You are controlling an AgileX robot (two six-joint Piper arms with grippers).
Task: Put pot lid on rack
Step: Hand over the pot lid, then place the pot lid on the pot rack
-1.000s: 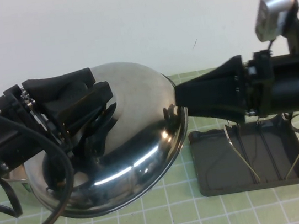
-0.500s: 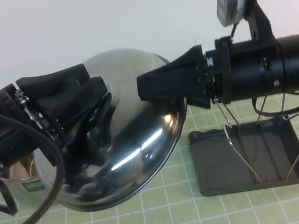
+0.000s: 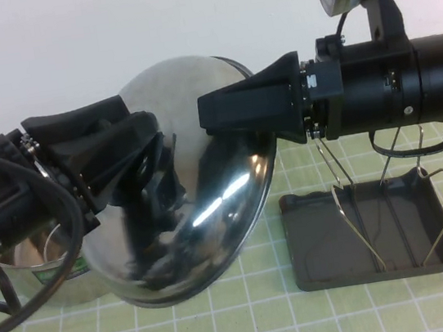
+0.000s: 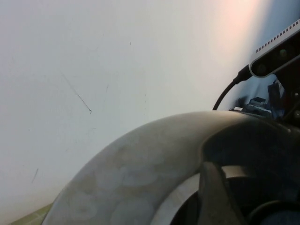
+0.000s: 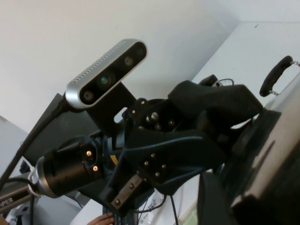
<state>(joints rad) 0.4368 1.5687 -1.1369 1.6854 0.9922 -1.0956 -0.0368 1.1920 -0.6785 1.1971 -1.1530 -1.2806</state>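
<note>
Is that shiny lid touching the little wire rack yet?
Apart. The high view shows the pot lid, held up by the left claw, with green mat between it and the rack.

the pot lid [image 4: 140, 183] curves up close before a pale wall, a dark, perhaps gripper part overlapping it.

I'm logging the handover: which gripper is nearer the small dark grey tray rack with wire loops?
Right. The right gripper hangs above and just left of the rack, at the shiny domed steel pot lid's rim. The left gripper holds the lid's knob, farther left.
</note>
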